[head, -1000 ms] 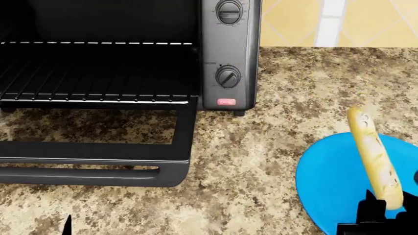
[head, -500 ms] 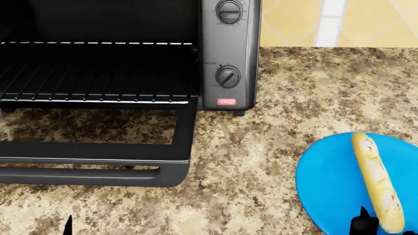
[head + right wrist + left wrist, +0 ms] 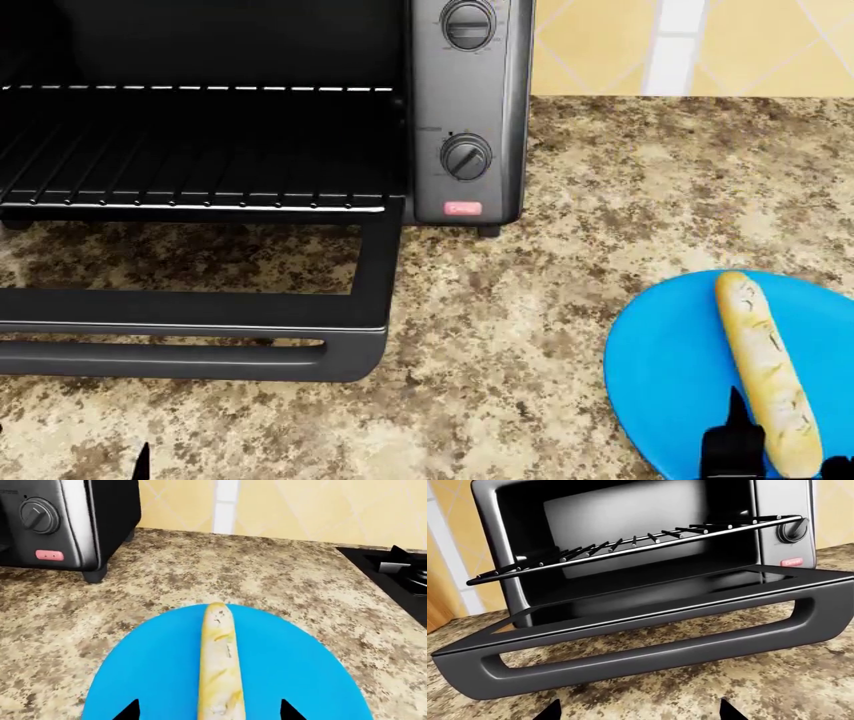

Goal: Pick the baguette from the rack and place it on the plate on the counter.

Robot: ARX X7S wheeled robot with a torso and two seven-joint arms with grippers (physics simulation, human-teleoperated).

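Baguette: we see the long, pale golden-yellow baguette lying flat across the round bright-blue plate, which sits at 4 o'clock on the speckled granite-look counter.
Right gripper: the right gripper has its two dark fingertips spread wide, one on each side of the loaf's near end and clear of it, so it holds nothing.
Step in hand: we judge the placing done; we should lift straight up and back without brushing the loaf.
Left gripper: the left gripper is parted and empty, low before the oven.
Surroundings: the black toaster oven at 11 o'clock, its glass door dropped open, its black wire rack bare.
Obstacles: we see none near the plate; a black hob lies well apart.
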